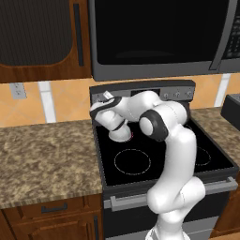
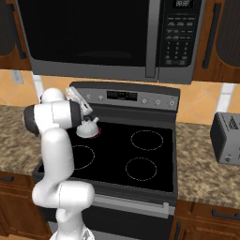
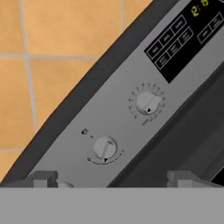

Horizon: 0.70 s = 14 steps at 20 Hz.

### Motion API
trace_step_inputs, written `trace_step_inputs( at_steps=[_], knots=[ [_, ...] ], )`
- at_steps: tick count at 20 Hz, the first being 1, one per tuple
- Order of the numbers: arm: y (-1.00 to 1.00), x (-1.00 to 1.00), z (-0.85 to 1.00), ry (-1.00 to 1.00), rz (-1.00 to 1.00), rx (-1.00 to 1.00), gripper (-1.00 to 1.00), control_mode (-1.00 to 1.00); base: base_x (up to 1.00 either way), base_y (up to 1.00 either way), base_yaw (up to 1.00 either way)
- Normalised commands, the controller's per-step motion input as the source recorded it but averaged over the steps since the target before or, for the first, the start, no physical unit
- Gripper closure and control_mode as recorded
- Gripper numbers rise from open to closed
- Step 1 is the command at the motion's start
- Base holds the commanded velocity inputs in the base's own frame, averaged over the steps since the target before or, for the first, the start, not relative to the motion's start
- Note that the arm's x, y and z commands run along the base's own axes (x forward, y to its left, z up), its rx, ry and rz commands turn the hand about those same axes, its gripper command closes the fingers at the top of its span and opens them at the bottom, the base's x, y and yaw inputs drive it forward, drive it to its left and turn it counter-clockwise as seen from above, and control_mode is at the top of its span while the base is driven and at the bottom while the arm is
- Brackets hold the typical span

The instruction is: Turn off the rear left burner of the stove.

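Approach step: hand (image 3: pixel 111 177), fingers apart, faces the stove (image 2: pixel 140 154) panel — next, close on the nearer knob (image 3: pixel 105 148) and turn it.

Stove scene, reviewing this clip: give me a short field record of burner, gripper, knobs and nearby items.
stove: black glass top, four round zones
rear left burner: reddish glow at rim, looks still on
gripper: open, facing the back panel's left end
knobs: two round ones ahead of the fingertips
display: dark, yellow digits
microwave: above stove
toaster: on right counter
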Motion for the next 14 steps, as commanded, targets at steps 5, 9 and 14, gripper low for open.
trace_step_inputs(
  at_steps=[5, 9, 14],
  knots=[
    [0.00, 0.30, -0.24, 0.00, 0.00, 0.00, -1.00, -1.00, 0.00, 0.00, 0.00],
    [0.00, 0.38, -0.18, 0.00, 0.00, 0.00, -1.00, -1.00, 0.00, 0.00, 0.00],
    [0.05, 0.41, -0.09, 0.00, 0.00, 0.00, -1.00, -1.00, 0.00, 0.00, 0.00]
  ],
)
